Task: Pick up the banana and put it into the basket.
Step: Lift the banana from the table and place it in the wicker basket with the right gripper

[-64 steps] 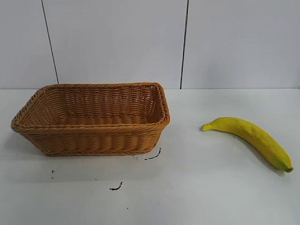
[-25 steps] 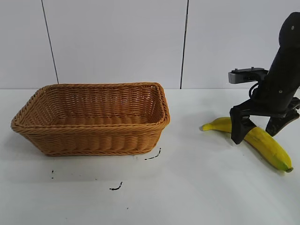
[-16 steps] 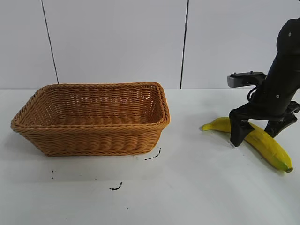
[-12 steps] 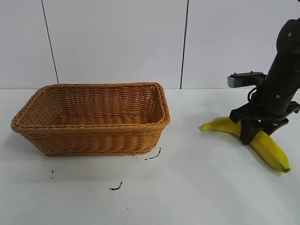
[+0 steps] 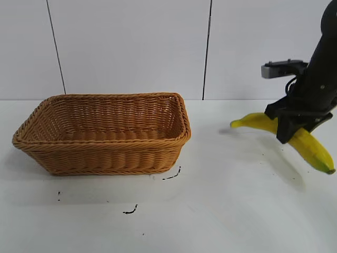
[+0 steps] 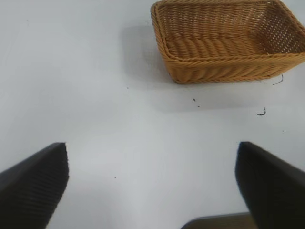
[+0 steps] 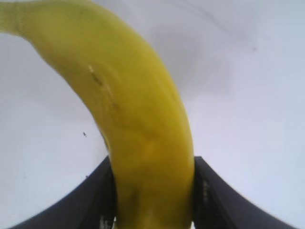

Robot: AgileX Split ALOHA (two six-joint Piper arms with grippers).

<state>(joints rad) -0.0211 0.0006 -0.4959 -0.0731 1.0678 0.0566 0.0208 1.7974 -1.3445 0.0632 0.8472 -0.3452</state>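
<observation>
Exterior view: right gripper [image 5: 293, 128], black, is clenched around the middle of the banana [image 5: 310, 149].
Banana: smooth, yellow, curved; stem end pokes out left of the claw, dark tip hangs lower to its right.
Basket [image 5: 105, 156]: tan woven wicker, rectangular, braided rim, well left of the claw.
Change: banana was lying on the white table [image 5: 221, 211]; now it is lifted clear.
Left gripper [image 6: 152, 191]: fingers spread apart, holding nothing.

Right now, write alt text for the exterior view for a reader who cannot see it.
The right gripper holds a long curved yellow banana lifted above the white table, at the view's right. A rectangular tan woven wicker basket sits empty at the left.
</observation>
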